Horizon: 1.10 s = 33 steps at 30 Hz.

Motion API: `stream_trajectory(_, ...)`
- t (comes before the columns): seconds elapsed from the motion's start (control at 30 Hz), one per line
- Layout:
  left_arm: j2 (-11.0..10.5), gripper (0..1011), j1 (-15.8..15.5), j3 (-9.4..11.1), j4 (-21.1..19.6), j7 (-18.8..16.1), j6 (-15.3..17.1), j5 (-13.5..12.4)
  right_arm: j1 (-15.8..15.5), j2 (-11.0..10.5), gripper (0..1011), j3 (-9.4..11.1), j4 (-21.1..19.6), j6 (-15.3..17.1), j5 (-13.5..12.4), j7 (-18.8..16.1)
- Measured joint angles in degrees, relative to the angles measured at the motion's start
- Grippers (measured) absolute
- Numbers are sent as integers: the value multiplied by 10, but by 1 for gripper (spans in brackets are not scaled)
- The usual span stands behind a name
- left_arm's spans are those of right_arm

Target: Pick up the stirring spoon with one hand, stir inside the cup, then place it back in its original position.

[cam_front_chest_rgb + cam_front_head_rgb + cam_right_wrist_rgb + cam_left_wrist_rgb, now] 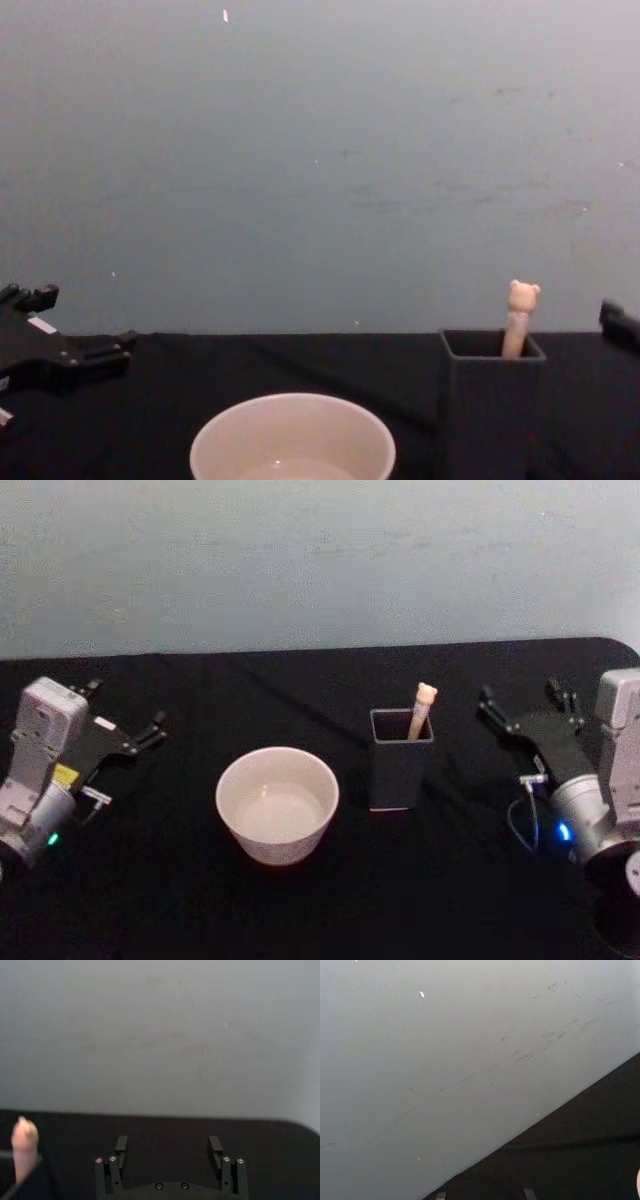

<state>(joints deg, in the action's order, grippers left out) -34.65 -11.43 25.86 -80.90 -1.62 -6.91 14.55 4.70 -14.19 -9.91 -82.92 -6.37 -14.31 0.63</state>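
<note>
The stirring spoon (422, 710) stands in the dark grey square holder (400, 765), its original position, with its beige bear-topped handle sticking out above the rim. From the chest the spoon (520, 315) and holder (490, 400) show at the right. The wide cream cup (277, 805) sits left of the holder, apart from it. My right gripper (520, 692) hovers open to the right of the holder, holding nothing; its wrist view shows the spread fingers (121, 1144) and the bear head (24, 1152) off to one side. At the table's left my left gripper (128, 705) stays open and empty.
Everything sits on a black table (300, 690) that ends at a plain pale wall (320, 560) behind. Bare black surface lies between each gripper and the cup and holder.
</note>
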Motion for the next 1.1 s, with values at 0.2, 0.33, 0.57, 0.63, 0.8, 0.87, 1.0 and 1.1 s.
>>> stream_trajectory(0.2,0,1001,0,0,0,0,0,0,-4,14,1000,10,19,7,-4,-5)
stream_trajectory(0.33,0,1001,0,0,0,0,0,0,-4,15,1002,10,20,8,-5,-6)
stream_trajectory(0.57,0,1001,0,0,0,0,0,0,-4,14,1002,9,20,8,-5,-5)
stream_trajectory(0.63,0,1001,0,0,0,0,0,0,-4,14,1002,9,20,8,-5,-5)
stream_trajectory(0.8,0,1001,0,0,0,0,0,0,-4,13,1002,8,19,8,-5,-4)
stream_trajectory(0.87,0,1001,0,0,0,0,0,0,-4,13,1002,8,19,8,-4,-4)
stream_trajectory(1.0,0,1001,0,0,0,0,0,0,-4,13,1002,7,19,8,-4,-4)
stream_trajectory(1.1,0,1001,0,0,0,0,0,0,-4,13,1002,7,19,8,-4,-4)
